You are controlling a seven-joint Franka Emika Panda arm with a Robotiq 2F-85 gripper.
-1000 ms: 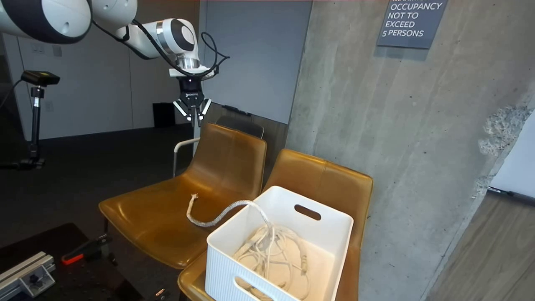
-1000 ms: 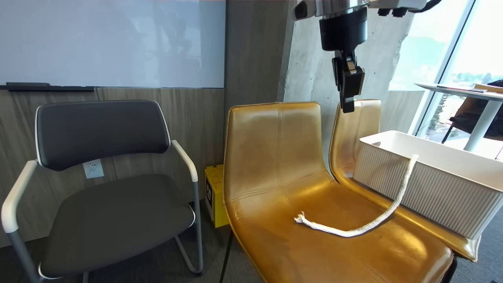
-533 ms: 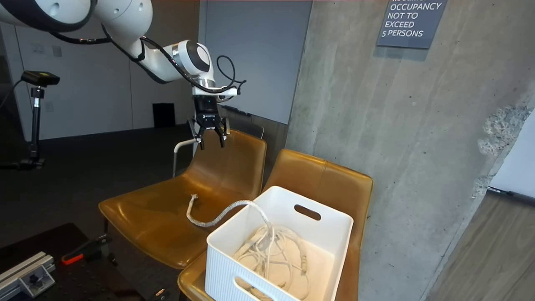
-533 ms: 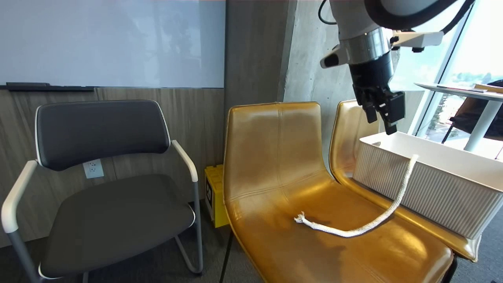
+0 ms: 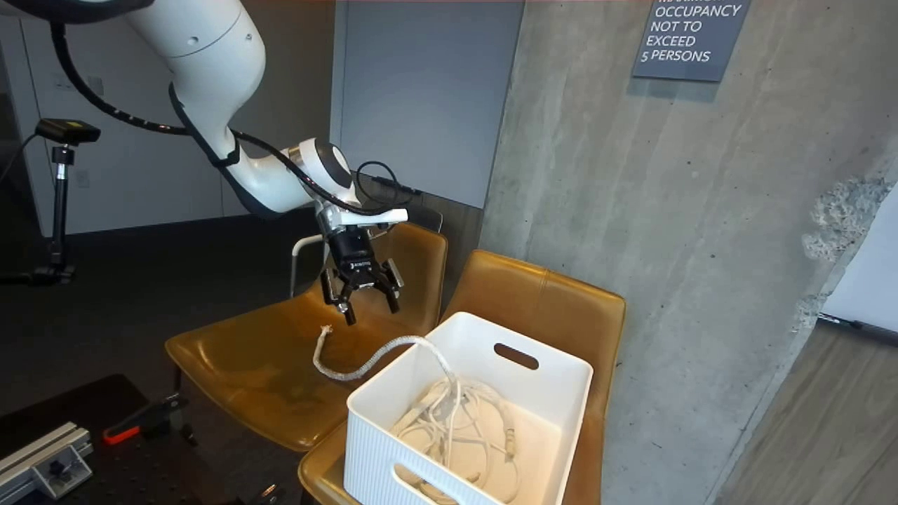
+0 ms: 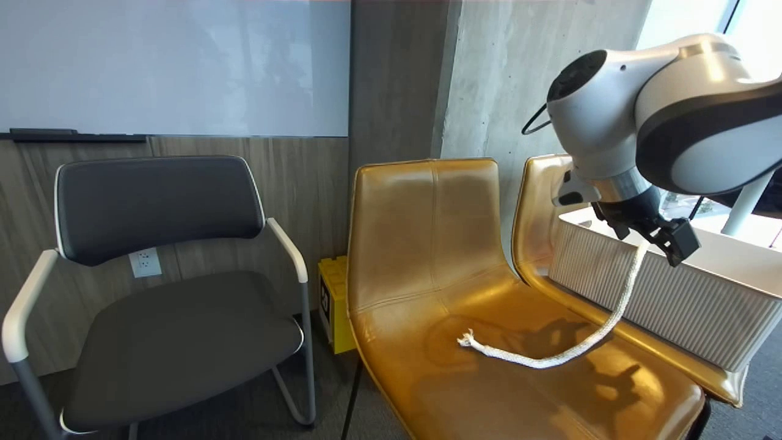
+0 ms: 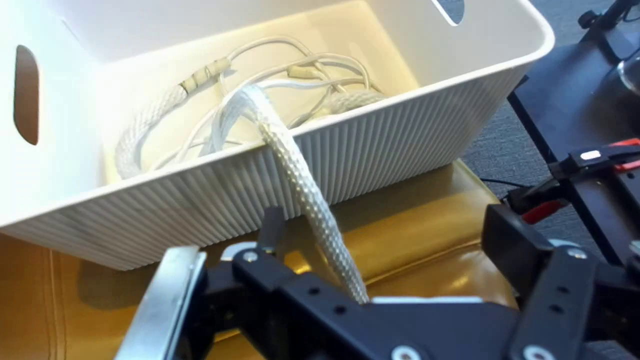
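Nearest in the wrist view, we have the claw [image 7: 386, 225] spread wide, with nothing gripped, above the left chair [image 5: 245, 365]. Beyond it we find the white rope [image 7: 314, 202], showing between the spread fingers [image 7: 512, 237], closer to the left one; we see no contact. Its near stretch rests on the left chair, ending in a frayed tip [image 6: 468, 340], and toward the far side it rises in a free arch over the rim of the white bin [image 7: 390, 145] on the right chair [image 5: 533, 280]. Farther still, inside the bin, lies a tangle of pale cords [image 7: 302, 72]; whether they catch the rope, we cannot tell.

We judge the rope light and soft, yet springy enough to hold a curve, hardly fragile, with a braid that should resist slipping. We would take hold across the arch between chair and rim, where it stands clear, rather than at the frayed tip, which looks likely to unravel; the tangle may add some drag
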